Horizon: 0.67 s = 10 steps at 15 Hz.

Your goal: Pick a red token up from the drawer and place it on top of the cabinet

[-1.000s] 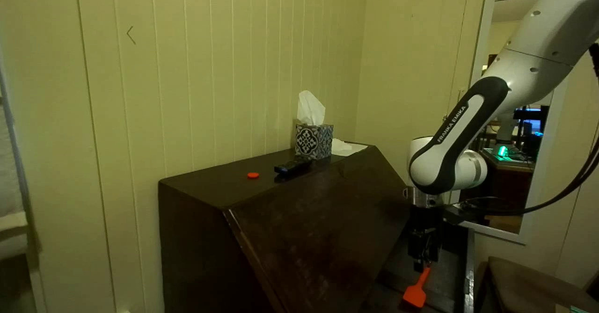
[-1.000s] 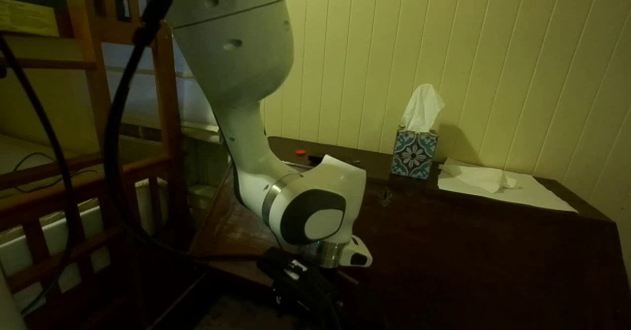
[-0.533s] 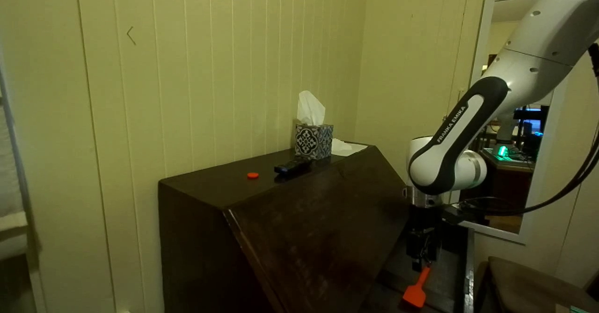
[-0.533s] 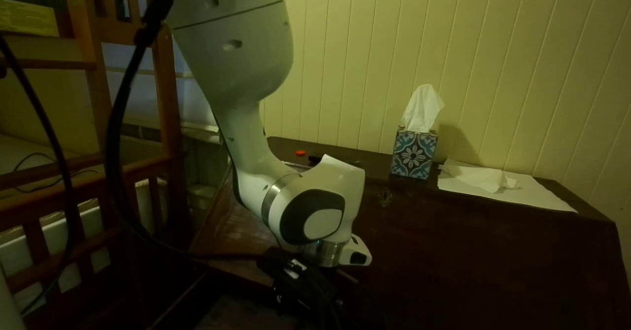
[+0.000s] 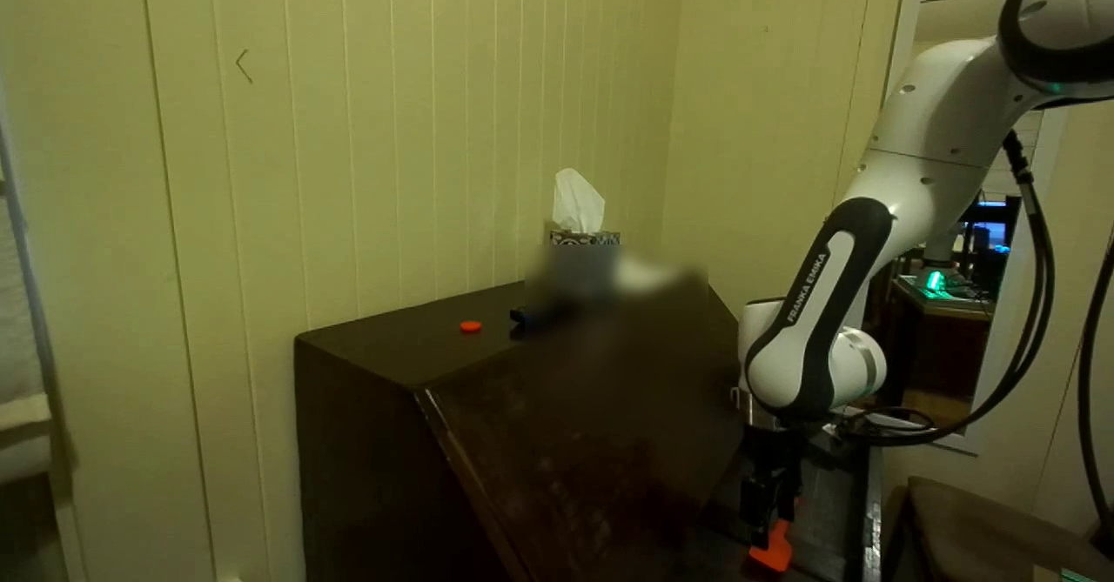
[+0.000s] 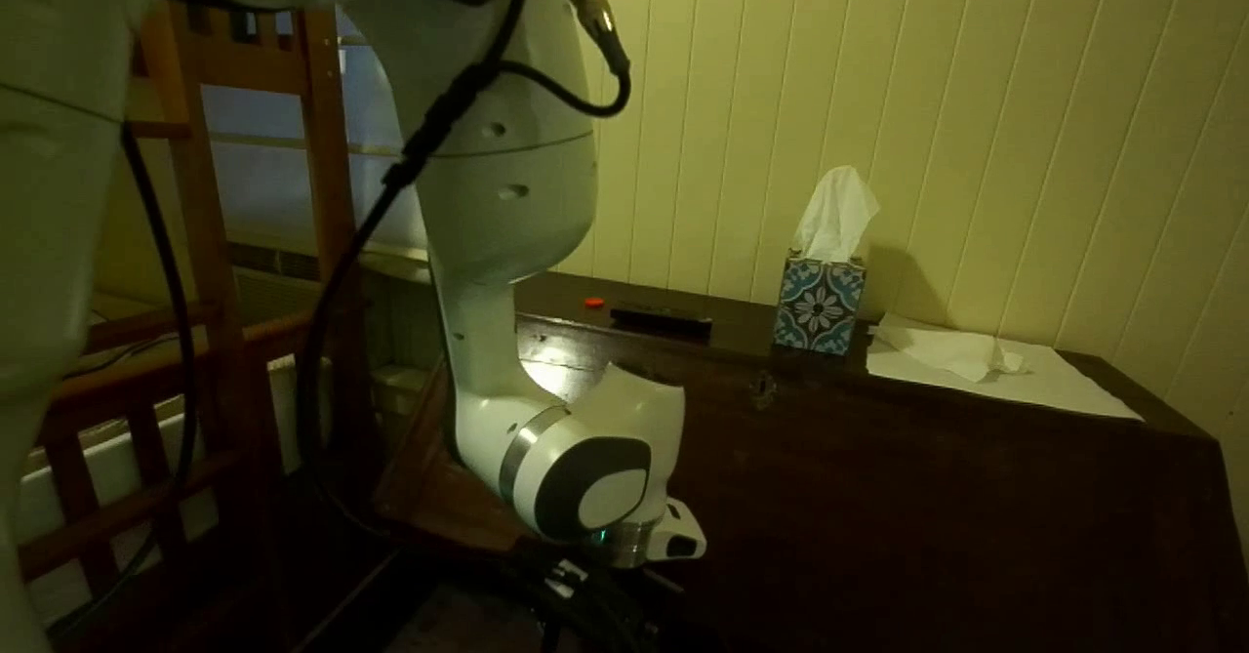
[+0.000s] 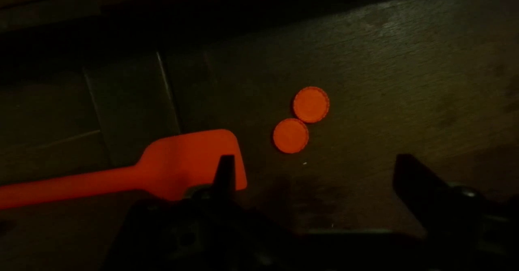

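Seen from the wrist, the black two-fingered gripper (image 7: 315,157) stood with its fingers spread wide, holding nothing; behind the tips, its body sank into darkness. On the dim floor of the low, dark brown wooden drawer (image 7: 413,76) lay a flat, round red token (image 7: 290,136) and, at its one o'clock, a matching red token (image 7: 311,104), whether touching I could not tell. Between eight and nine o'clock of them lay a flat-bladed red spatula (image 7: 190,161), its handle cut off by the frame; one fingertip covered part of the blade, contact uncertain. Toward twelve o'clock the drawer was lost in shadow.

On top of the dark brown, slant-fronted wooden cabinet (image 6: 927,507) lay a third round red token (image 6: 594,303), plain in both exterior views. In an exterior view a slim black remote (image 6: 661,319) lay at its three o'clock, with a blue-patterned tissue box (image 6: 820,304) and a white sheet of paper (image 6: 1064,391) farther that way; at that view's six o'clock the gripper was barely separable from the dark. In an exterior view, beside the white-and-black robot arm (image 5: 914,173), a smeared patch hid the box's lower part, most of the remote and part of the cabinet's front; the paper was a pale blur, and the gripper covered part of the spatula.
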Available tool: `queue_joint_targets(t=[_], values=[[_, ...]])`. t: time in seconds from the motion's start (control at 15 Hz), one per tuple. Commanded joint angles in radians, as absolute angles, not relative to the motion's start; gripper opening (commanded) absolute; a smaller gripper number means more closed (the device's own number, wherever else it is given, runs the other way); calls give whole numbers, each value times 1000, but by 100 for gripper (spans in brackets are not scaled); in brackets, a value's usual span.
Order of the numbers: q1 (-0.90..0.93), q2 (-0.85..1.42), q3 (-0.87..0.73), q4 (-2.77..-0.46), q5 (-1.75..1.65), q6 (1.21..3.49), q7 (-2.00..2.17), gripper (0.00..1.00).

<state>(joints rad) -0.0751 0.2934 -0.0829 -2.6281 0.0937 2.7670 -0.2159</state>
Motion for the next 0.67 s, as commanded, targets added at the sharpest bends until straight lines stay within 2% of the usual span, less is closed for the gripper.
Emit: queue_joint_targets(t=[0.0,0.6], values=[[-89,421,-51,-2562,61,2824,-200,100],[-97,630,-40,-2441,11,2840,-203,99]])
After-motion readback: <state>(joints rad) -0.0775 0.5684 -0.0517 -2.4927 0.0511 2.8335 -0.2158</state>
